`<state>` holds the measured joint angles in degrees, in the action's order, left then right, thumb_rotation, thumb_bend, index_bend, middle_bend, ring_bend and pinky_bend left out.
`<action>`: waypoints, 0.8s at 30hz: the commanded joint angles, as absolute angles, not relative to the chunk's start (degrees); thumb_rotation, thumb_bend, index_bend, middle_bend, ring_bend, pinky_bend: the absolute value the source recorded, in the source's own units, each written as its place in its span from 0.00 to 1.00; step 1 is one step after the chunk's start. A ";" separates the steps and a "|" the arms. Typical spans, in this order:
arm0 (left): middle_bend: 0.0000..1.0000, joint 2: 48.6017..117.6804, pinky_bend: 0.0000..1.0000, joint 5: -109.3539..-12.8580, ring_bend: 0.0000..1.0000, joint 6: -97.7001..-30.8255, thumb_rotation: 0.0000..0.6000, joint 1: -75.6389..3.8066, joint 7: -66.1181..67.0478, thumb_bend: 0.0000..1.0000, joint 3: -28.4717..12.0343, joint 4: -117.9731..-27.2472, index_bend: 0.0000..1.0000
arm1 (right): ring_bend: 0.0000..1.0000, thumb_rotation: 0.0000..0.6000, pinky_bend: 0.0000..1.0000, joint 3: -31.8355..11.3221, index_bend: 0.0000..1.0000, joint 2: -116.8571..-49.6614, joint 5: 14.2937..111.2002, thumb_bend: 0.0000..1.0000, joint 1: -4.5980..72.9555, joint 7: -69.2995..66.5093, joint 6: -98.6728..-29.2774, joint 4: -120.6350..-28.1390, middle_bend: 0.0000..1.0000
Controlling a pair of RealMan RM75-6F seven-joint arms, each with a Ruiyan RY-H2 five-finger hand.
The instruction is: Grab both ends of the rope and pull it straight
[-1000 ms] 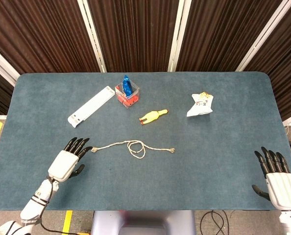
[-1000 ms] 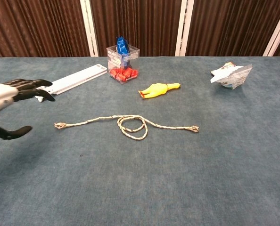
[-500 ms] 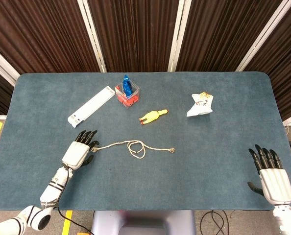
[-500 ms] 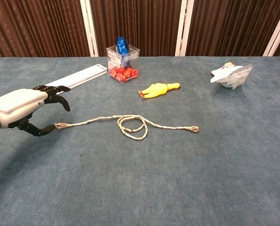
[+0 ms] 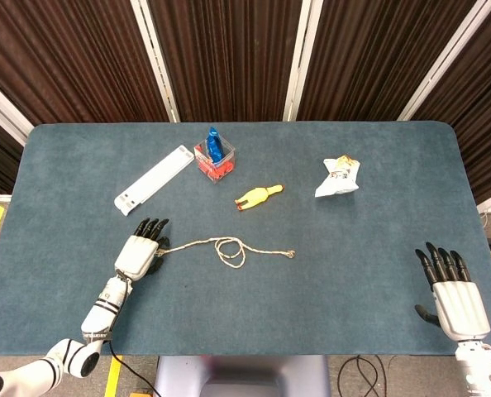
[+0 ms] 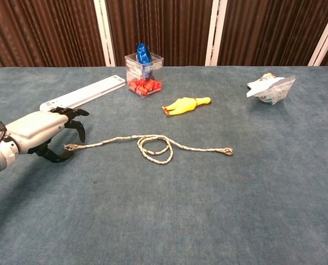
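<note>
A thin beige rope lies on the blue table with a loop in its middle. Its left end sits just under my left hand, whose fingers curve down around it with the thumb below; the end lies loose between them, not pinched. The rope's right end lies free. My right hand hovers open at the table's near right edge, far from the rope, and shows only in the head view.
A yellow rubber chicken lies behind the rope. A clear box with red and blue contents and a white flat bar stand at the back left. A crumpled snack bag lies at the back right.
My left hand has moved right and forward to the rope's left end, fingers curling over it. My right hand has drifted slightly left and inward. The rope has not moved.
</note>
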<state>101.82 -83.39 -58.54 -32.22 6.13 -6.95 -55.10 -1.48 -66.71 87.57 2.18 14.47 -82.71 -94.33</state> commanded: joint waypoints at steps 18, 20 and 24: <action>0.12 104.50 0.09 -82.66 0.00 -60.71 1.00 -33.08 4.32 0.41 -6.23 -50.44 0.62 | 0.00 1.00 0.00 -0.85 0.00 -67.58 87.11 0.23 3.02 16.04 -81.60 -94.11 0.00; 0.12 104.35 0.10 -82.73 0.00 -61.04 1.00 -33.05 3.95 0.41 -6.13 -50.45 0.64 | 0.00 1.00 0.00 -0.84 0.00 -67.80 87.55 0.23 3.40 16.48 -81.39 -94.23 0.00; 0.14 103.66 0.10 -83.08 0.00 -61.94 1.00 -32.89 3.25 0.41 -5.86 -51.03 0.68 | 0.00 1.00 0.00 -1.19 0.00 -68.39 88.23 0.23 5.32 17.01 -79.32 -94.44 0.00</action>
